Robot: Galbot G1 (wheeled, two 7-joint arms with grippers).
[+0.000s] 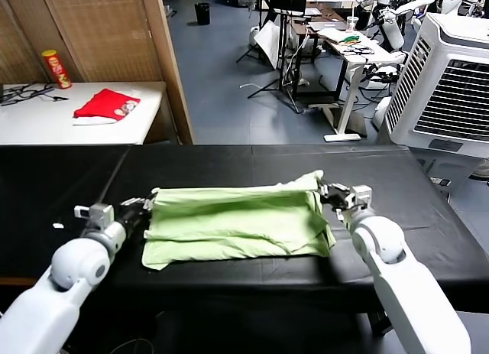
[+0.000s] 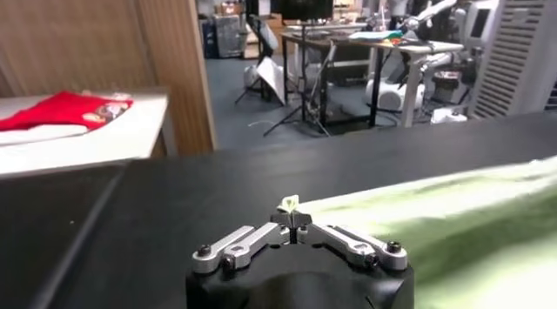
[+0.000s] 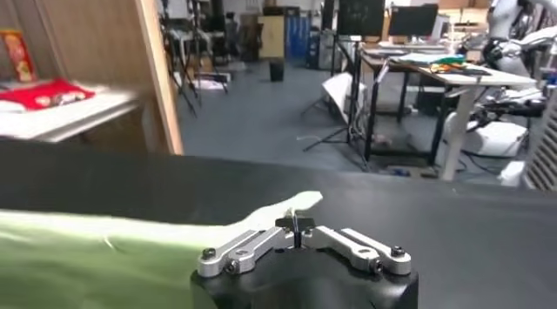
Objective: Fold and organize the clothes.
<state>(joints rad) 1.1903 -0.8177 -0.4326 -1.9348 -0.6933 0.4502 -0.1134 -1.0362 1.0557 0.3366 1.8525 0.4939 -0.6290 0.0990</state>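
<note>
**Both grippers pinching the folded green shirt at its ends**

We are working over a black cloth-covered tabletop [image 1: 229, 159] that is spanning the head view. Behind it, a white side table [image 1: 46, 121] is carrying a red garment with white trim [image 1: 105, 105] and a red and yellow snack can [image 1: 56, 69]. A wooden partition [image 1: 164, 56] is standing beside that table, a large white cooling fan unit [image 1: 451, 82] is sitting at far right, and desks and stands are filling the grey-floored room beyond.

The pale lime-green short-sleeved cotton shirt [image 1: 237, 220] is partway through a fold, its far edge held up off the tabletop between our two grippers.

We are holding our left gripper [image 1: 147, 207] at the shirt's left end; its fingers [image 2: 294, 218] are closed together, nipping a small tuft of green fabric. We are holding our right gripper [image 1: 327, 192] at the shirt's far right corner, with its fingers [image 3: 296, 222] likewise pressed together on the cloth, which is rising to a point there.
</note>
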